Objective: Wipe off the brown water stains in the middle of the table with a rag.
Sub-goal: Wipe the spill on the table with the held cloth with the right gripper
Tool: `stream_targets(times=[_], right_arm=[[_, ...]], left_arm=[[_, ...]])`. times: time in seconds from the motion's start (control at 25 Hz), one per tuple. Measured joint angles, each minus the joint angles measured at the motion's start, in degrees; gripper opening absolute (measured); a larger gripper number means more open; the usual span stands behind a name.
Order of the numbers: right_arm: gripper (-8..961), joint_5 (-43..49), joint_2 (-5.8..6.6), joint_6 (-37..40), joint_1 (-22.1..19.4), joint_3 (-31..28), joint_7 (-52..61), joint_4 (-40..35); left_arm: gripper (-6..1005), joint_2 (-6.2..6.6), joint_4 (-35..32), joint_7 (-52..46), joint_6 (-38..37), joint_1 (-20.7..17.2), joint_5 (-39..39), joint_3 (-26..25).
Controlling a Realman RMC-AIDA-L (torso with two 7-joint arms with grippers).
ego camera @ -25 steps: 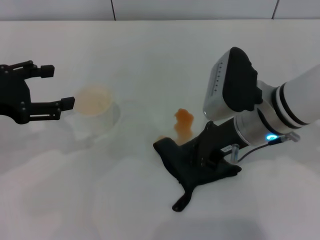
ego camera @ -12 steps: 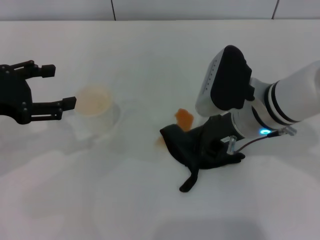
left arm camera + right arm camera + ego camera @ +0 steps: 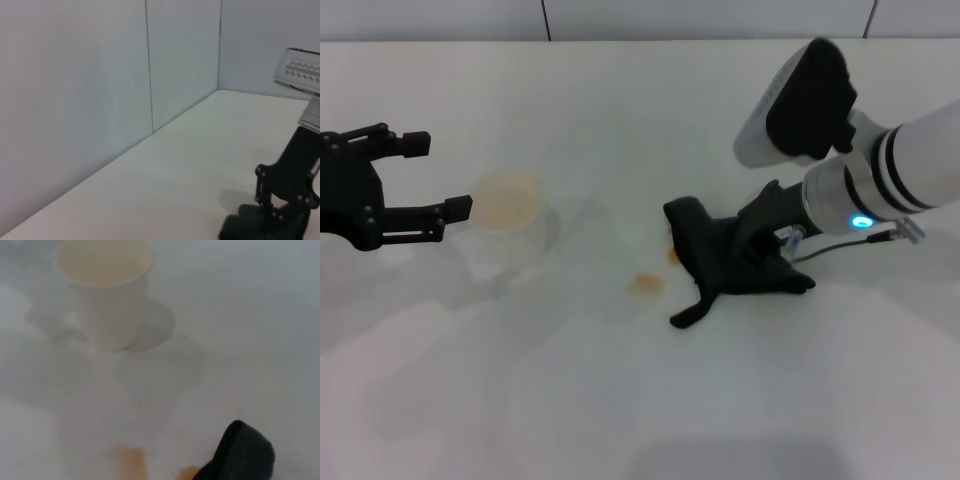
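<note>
White table [image 3: 620, 110], crumpled black rag [image 3: 720, 262]

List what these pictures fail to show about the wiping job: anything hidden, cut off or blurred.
- Head view: the rag covers most of the brown water stains, so what remains beneath it is hidden.
- Head view: the right gripper presses into the rag; its fingertips are buried in the cloth.
- Right wrist view: the rag and stains are cut by the frame edge.
- Head view: the idle left gripper beside the cup is cut off at the frame edge.
</note>
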State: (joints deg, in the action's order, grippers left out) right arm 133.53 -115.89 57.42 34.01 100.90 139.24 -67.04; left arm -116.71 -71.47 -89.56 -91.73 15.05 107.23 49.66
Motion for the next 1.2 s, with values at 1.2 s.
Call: stream_targets(times=[1.2], right_arm=[[77, -3.62, -0.31, 6.42, 1.29, 10.80, 6.46, -4.45]], left_arm=[[888, -0.10, 0.04, 0.53, 0.77, -0.03, 0.00, 0.00]])
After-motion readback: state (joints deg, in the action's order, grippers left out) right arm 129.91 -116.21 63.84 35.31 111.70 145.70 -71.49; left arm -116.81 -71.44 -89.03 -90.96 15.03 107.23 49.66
